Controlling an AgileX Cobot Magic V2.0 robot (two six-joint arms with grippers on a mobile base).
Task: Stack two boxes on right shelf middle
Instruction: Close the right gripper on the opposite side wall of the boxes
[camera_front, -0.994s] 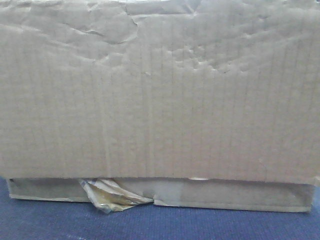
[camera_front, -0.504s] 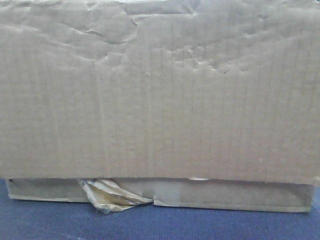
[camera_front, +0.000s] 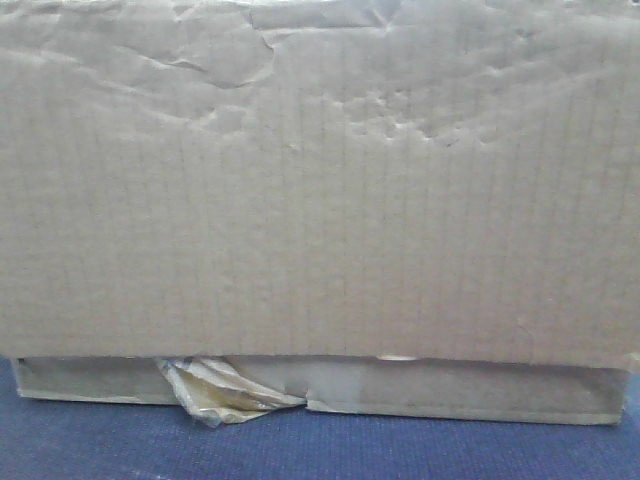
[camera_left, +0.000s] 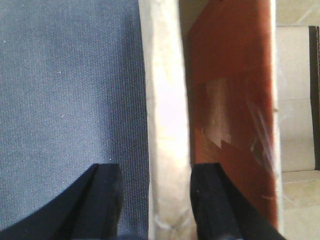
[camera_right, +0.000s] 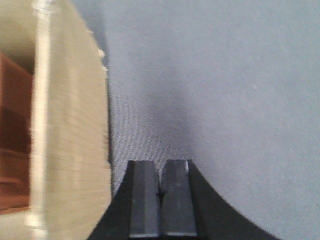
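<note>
A tan corrugated cardboard box (camera_front: 320, 200) with a dented face fills the front view. A yellowish tape scrap (camera_front: 215, 395) hangs at its lower edge. My left gripper (camera_left: 160, 185) is open and straddles the box's pale wall (camera_left: 165, 100). One finger is outside over the fabric; the other is inside against the reddish-brown interior (camera_left: 230, 75). My right gripper (camera_right: 161, 175) is shut on nothing, just right of the box's outer face (camera_right: 75, 125). The shelf is out of view.
The box rests on a blue-grey fabric-textured surface (camera_front: 100, 445), which also spreads under my right gripper (camera_right: 225, 75). Pale cardboard panels (camera_left: 295, 125) show inside the box in the left wrist view.
</note>
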